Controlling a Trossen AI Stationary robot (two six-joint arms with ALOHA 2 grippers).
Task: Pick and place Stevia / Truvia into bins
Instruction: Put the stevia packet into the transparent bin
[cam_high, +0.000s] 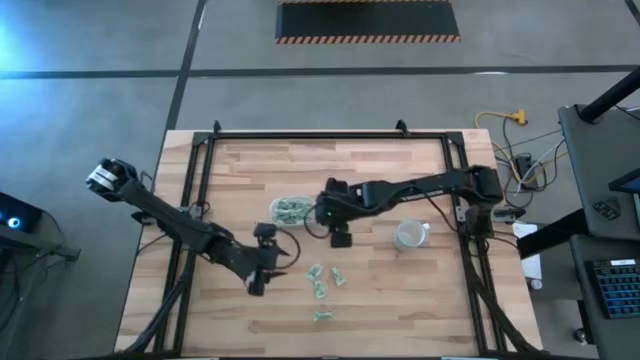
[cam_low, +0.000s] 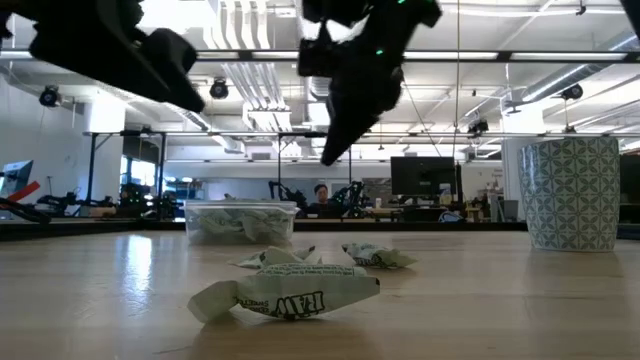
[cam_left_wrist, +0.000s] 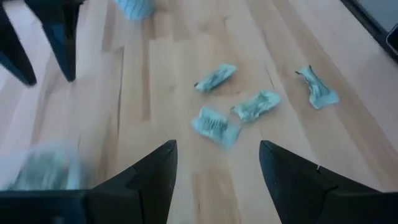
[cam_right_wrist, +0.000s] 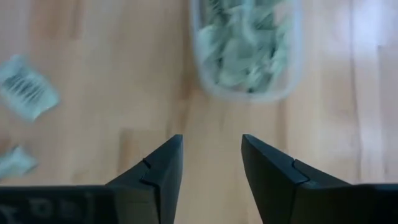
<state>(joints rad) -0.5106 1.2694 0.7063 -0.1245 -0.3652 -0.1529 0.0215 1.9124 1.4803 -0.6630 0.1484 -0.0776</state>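
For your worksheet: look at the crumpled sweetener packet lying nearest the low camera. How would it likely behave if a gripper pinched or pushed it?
The nearest packet looks creased and puffed, so it would probably flex rather than stay stiff. Small and papery, it is likely light and would slide on the smooth wooden table if nudged. Lying flat, it seems unlikely to roll.

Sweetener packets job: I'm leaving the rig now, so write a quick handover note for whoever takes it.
Left gripper: open, empty, above the loose packets.
Right gripper: open, empty, beside the clear tub.
Done: the tub already holds a pile of packets.
Left: four packets lie on the table, between the arms. The patterned cup stands to the right; I cannot tell what is in it.
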